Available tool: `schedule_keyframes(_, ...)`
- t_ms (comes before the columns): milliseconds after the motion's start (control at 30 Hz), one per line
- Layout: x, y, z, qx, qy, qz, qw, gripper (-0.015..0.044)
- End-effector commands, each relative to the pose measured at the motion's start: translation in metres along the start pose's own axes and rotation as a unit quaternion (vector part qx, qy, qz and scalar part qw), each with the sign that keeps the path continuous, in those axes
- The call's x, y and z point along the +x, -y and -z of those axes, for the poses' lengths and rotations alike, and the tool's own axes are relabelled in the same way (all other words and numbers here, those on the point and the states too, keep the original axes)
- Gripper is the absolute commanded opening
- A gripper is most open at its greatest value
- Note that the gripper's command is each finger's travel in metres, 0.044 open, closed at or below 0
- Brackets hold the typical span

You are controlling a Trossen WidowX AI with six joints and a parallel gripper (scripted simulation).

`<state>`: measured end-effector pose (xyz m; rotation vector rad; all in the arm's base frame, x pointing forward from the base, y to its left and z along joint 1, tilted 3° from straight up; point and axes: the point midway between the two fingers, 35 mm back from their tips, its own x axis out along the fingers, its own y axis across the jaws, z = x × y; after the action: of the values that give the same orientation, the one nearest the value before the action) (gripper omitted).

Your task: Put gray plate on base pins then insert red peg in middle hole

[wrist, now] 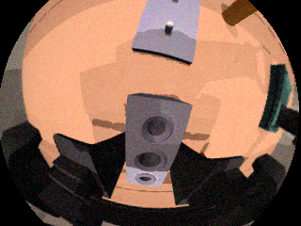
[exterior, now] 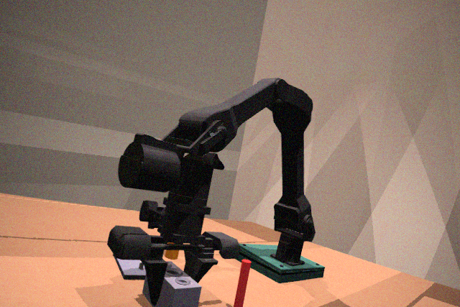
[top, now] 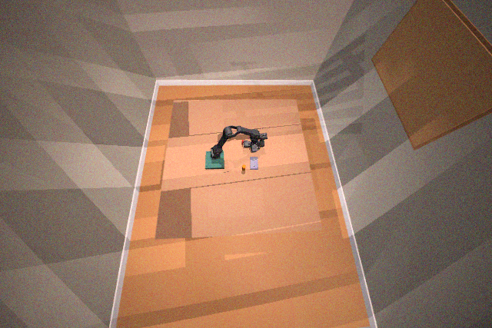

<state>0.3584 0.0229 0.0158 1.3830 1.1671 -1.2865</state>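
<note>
The gray plate [exterior: 183, 298] [wrist: 136, 105] is a thick block with three holes in a row on top. My gripper [exterior: 176, 291] [wrist: 150, 134] is shut on it, with one finger against each long side. The plate is low at the table; its underside is hidden. The base [top: 251, 163] [exterior: 129, 265] [wrist: 157, 41] is a flat lavender-gray slab apart from the plate, with two short upright pins. The red peg [exterior: 242, 282] stands upright beside the gripper; only a bit of red [wrist: 202, 153] shows behind a finger in the wrist view.
An orange cylinder [top: 243, 167] [exterior: 171, 252] [wrist: 238, 11] stands near the base. The arm is mounted on a green block [top: 209, 164] [exterior: 282, 275] [wrist: 274, 101] to one side. A large brown panel [top: 433, 66] is at the right in the top view.
</note>
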Motion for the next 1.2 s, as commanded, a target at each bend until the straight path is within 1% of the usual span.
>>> schedule_keyframes(0,0.001,0.0,0.0,0.002,0.002,0.0,1.0,0.0)
schedule_keyframes(333,-0.016,-0.014,0.006,0.003,-0.013,-0.037,0.999,0.0)
schedule_keyframes(1167,-0.088,-0.008,0.004,0.003,-0.003,-0.015,1.0,0.0)
